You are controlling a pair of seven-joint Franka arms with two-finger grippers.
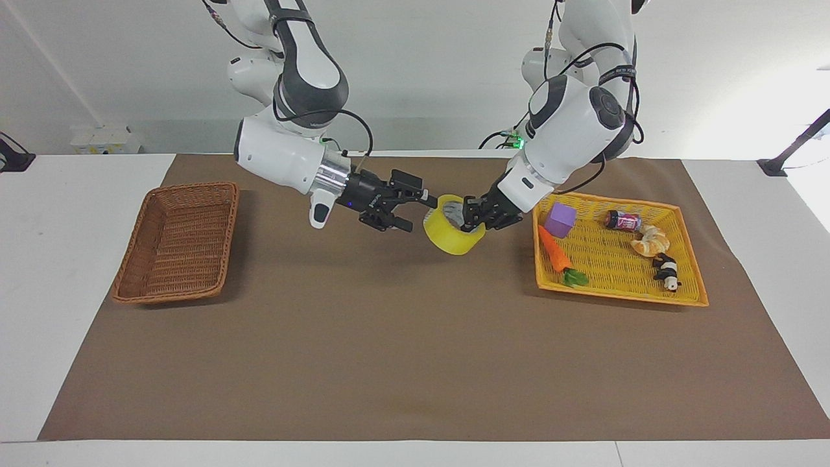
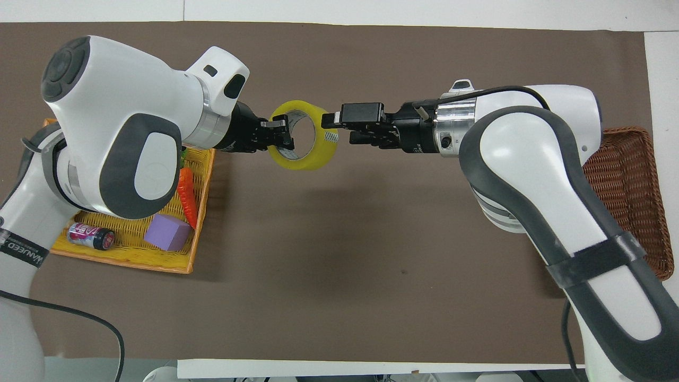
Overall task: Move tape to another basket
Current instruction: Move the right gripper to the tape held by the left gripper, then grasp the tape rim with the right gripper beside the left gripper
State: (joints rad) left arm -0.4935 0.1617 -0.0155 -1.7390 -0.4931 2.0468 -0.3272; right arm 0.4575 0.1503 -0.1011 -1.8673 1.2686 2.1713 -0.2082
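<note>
While the left arm holds the roll of yellow tape point(image 1: 452, 228) up over the brown mat point(image 1: 402, 350), between the two baskets, the facing view shows a handover being prepared. The left end effector point(image 1: 475, 219) is clamped on the wall of the ring at the side toward the yellow-orange basket point(image 1: 684, 295), one finger inside the white core. This grip leaves the other side of the ring free, I think on purpose. The right end effector point(image 1: 425, 209) comes from the dark-brown wicker basket's point(image 1: 175, 243) end with its fingers spread, and its tips are at the free side of the tape; I cannot tell if they touch it already. The brown basket holds nothing. In the yellow-orange one lie a purple cube point(image 1: 560, 219), a toy carrot point(image 1: 556, 253), a small can point(image 1: 622, 221), a bread roll point(image 1: 650, 241) and a panda figure point(image 1: 666, 271).

From the overhead view, the tape point(image 2: 303, 139) hangs between both end effectors, its hole facing partly upward. The left end effector point(image 2: 280, 139) pinches the rim nearest to its own arm. The right end effector point(image 2: 339, 127) is apart-fingered at the rim beside the white label. Probably it must close before the left one lets go, otherwise the roll can drop on the bench.
</note>
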